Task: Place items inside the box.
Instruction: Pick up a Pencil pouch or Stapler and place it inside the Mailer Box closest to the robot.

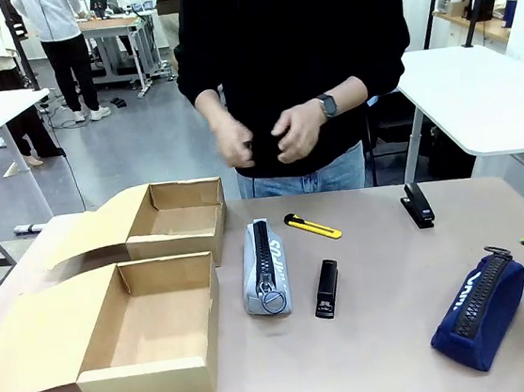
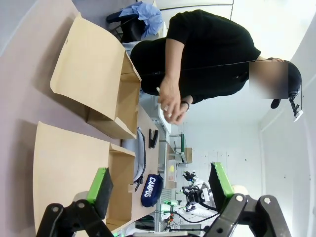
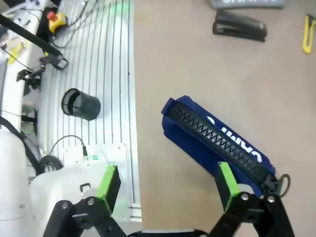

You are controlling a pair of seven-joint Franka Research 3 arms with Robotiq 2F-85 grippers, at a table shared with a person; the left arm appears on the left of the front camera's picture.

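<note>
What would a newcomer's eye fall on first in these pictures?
Two empty boxes stand open on the left of the table: the near cardboard box and the far cardboard box. At the middle lie a grey zip pouch, a utility knife and a black stapler; a second stapler lies farther right. The navy blue pouch lies at the right, before the open right gripper.

1. Front view faces across the table (image 1: 384,267), the navy pouch (image 1: 478,308) at lower right
2. Left wrist view, rolled sideways, sees the navy pouch (image 2: 151,189) from well away
3. Right wrist view looks steeply down, close above the navy pouch (image 3: 217,140), shared by all three
</note>
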